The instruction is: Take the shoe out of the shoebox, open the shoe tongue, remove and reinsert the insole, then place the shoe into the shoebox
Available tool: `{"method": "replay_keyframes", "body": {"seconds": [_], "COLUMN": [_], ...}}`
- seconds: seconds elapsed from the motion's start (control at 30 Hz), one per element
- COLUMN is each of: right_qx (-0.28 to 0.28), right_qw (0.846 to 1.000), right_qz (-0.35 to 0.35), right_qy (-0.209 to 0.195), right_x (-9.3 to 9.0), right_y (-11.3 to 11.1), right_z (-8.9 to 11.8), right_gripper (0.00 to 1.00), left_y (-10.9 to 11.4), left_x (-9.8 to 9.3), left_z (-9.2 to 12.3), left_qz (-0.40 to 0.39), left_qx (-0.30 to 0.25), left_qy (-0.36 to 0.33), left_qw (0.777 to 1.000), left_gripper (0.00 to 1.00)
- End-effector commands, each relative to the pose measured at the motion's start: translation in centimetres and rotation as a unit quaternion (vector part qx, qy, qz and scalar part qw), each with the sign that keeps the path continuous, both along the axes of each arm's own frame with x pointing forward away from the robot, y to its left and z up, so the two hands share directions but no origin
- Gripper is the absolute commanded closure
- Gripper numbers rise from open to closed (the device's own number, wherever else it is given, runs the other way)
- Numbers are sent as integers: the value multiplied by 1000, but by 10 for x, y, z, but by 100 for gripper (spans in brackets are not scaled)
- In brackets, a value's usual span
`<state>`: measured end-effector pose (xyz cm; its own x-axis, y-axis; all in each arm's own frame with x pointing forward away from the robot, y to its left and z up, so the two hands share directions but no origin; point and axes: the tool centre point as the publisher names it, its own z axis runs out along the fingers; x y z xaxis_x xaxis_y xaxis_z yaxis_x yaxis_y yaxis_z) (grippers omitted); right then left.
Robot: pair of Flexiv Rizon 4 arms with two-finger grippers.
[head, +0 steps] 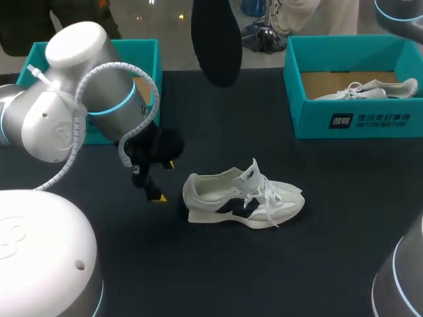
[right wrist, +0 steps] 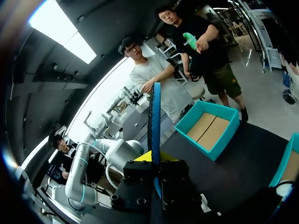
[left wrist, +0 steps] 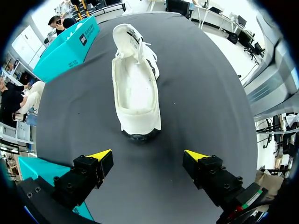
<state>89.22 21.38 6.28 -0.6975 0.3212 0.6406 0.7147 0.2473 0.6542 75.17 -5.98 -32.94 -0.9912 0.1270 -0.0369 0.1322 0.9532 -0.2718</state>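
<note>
A white shoe with a dark side logo lies on the black table, its tongue pulled up and its inside bare. My left gripper stands open just behind the heel, fingers wide apart and holding nothing. The insole, black on one face and blue at the edge, hangs high above the table's far side. My right gripper is shut on it higher up. An empty teal shoebox stands at the back left, behind my left arm.
A second teal box at the back right holds another white shoe. My left arm's big joints fill the near left; part of my right arm shows at the near right.
</note>
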Motion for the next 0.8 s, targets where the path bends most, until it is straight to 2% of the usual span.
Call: {"method": "replay_keyframes", "body": {"seconds": [0.03, 0.53, 0.8], "right_qx": [-4, -4, -4], "right_qw": [1000, 1000, 1000], "right_qz": [0, 0, 0], "right_qy": [1, 1, 1], "right_x": [2, 2, 2], "right_y": [2, 2, 2], "right_z": [1, 1, 1], "right_gripper": [100, 100, 100], "left_y": [1, 1, -12], "left_x": [-1, -1, 5], "left_z": [0, 0, 16], "left_qz": [0, 0, -2], "left_qx": [0, 0, -6], "left_qy": [0, 0, 6], "left_qw": [1000, 1000, 1000], "left_gripper": [0, 0, 0]}}
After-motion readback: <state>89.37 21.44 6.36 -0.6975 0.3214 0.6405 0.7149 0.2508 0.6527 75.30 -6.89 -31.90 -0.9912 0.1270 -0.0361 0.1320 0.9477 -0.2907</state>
